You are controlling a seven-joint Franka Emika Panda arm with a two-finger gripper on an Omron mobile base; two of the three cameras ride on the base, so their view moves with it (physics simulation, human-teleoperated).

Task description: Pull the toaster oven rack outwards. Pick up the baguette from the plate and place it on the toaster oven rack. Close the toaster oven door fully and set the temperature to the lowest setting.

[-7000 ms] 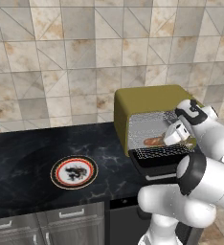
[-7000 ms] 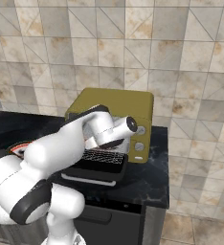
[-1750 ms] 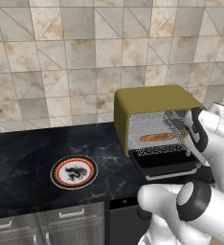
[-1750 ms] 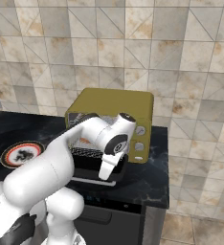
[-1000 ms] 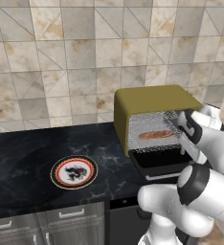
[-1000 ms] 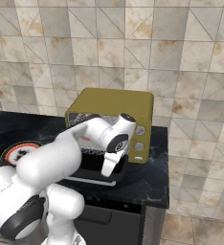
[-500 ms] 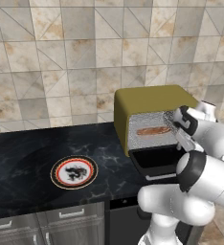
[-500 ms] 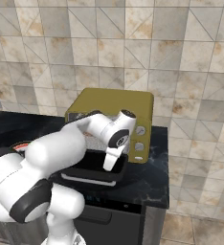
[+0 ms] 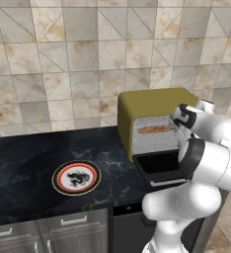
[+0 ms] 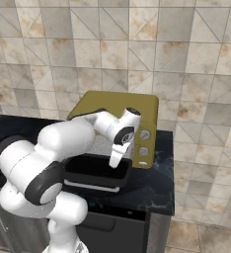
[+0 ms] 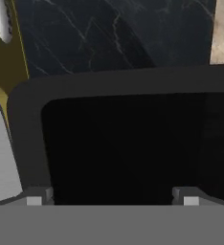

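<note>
with the baguette (image 9: pixel 155 129) already inside the toaster oven (image 10: pixel 118 109), the tool (image 10: pixel 115 159), its fingers wide apart and empty, hangs over the lowered toaster oven door (image 11: pixel 128 143), which next needs lifting fully shut before the temperature knob.

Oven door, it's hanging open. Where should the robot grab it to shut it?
By the silver handle along its front edge, coming from the front and slightly below. The door lies flat, hinged at the oven, so lifting that far edge probably swings it up.
</note>
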